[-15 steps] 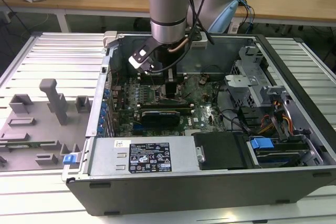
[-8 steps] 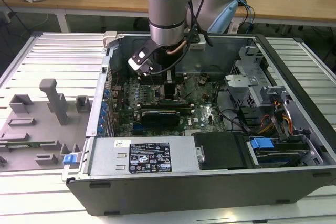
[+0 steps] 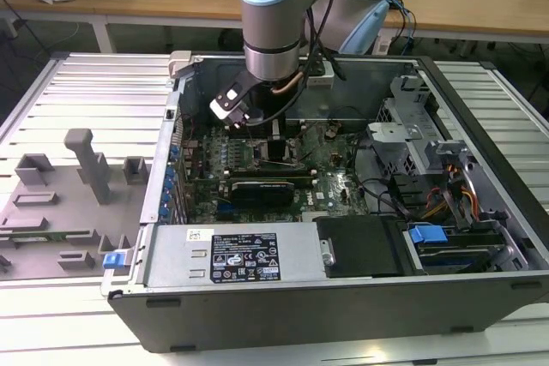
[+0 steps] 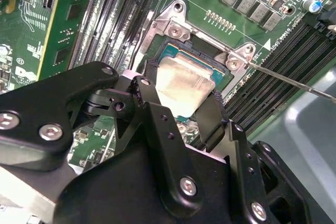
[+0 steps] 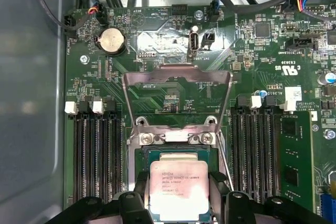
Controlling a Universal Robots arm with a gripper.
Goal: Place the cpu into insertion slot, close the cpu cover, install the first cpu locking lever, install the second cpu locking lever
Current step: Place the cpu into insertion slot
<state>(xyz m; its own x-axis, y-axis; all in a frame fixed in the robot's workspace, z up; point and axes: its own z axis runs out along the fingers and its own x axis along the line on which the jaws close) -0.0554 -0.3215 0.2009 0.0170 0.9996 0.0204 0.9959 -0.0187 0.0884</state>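
Silvery cpu (image 4: 184, 85) betw. jaws, prob. gripped, at insertion slot (image 4: 170, 27); first wrist view: cpu cover (image 5: 177, 73) upright.

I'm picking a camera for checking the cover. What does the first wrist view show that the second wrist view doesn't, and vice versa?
First wrist view's own: the cpu cover flipped open beside the insertion slot, and a coin battery. Second wrist view's own: a thin metal rod running out from the slot's corner. Shared: the cpu between the fingers, over the slot.
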